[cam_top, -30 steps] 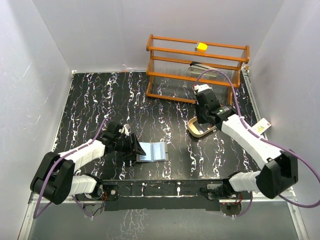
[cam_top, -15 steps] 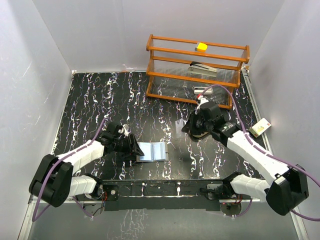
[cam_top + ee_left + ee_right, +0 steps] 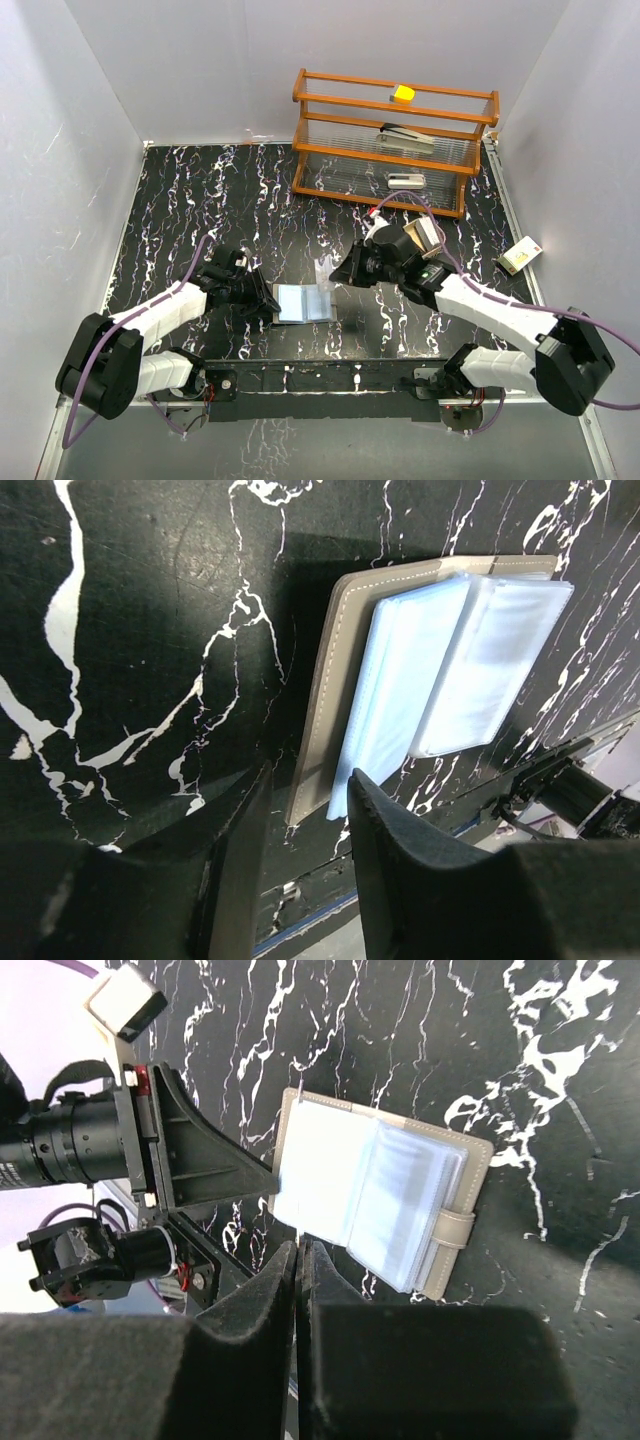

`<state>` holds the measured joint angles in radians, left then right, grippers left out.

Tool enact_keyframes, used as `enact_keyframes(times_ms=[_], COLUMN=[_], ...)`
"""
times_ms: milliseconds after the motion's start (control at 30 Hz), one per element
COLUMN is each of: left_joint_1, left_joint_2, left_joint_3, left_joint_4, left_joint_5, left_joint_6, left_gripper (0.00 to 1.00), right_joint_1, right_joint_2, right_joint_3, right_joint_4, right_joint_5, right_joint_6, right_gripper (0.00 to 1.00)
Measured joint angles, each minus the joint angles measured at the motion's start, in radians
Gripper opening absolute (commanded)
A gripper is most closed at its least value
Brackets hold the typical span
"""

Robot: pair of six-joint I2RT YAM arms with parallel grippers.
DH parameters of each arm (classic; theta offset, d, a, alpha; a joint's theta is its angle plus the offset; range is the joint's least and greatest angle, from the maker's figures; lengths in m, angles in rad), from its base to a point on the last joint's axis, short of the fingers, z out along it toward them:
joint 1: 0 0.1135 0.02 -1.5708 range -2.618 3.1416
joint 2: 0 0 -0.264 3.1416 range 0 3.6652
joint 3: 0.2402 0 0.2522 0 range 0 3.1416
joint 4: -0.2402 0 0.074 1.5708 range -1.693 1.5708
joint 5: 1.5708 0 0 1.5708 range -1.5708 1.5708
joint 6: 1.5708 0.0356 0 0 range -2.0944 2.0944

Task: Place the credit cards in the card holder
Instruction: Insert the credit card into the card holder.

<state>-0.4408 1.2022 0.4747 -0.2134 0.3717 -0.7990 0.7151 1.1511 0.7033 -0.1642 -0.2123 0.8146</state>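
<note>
The holder (image 3: 303, 303) lies open on the black marbled table (image 3: 190, 200), near the front edge, grey cover down and clear sleeves (image 3: 470, 660) fanned upward. I can't make out any loose card from here.

The left gripper (image 3: 262, 297) sits low at the holder's left edge. Its jaws are narrowly apart with a corner of the cover between them, and I can't tell whether they touch it.

The right gripper (image 3: 342, 272) hangs just beside the holder's far right corner, its jaws pressed together; I can't tell if a card is pinched there.

Against the back wall stands a wooden rack (image 3: 330, 110) with a yellow block (image 3: 403, 93) on top.
</note>
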Motion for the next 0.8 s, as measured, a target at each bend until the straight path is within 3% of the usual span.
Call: enact_keyframes(times_ms=[167,533,800], left_joint_1=[0.0,0.0,0.0], left_joint_2=[-0.003,-0.003,0.001], left_joint_3=[0.0,-0.017,-0.031], left_joint_4=[-0.005,-0.003,0.014], left_joint_5=[-0.018,-0.021,-0.02], left_joint_6=[-0.002,-0.006,-0.006], left_gripper=[0.27,0.02,0.0], right_joint_1=[0.048,0.097,0.109], right_joint_2=[0.069,0.177,0.226], right_joint_3=[-0.034,-0.066,-0.066], right_joint_4=[0.068,0.165,0.205], right_joint_5=[-0.002,-0.009,-0.017], right_joint_6=[0.038,0.082,0.086], right_gripper=[0.0,0.0,0.0])
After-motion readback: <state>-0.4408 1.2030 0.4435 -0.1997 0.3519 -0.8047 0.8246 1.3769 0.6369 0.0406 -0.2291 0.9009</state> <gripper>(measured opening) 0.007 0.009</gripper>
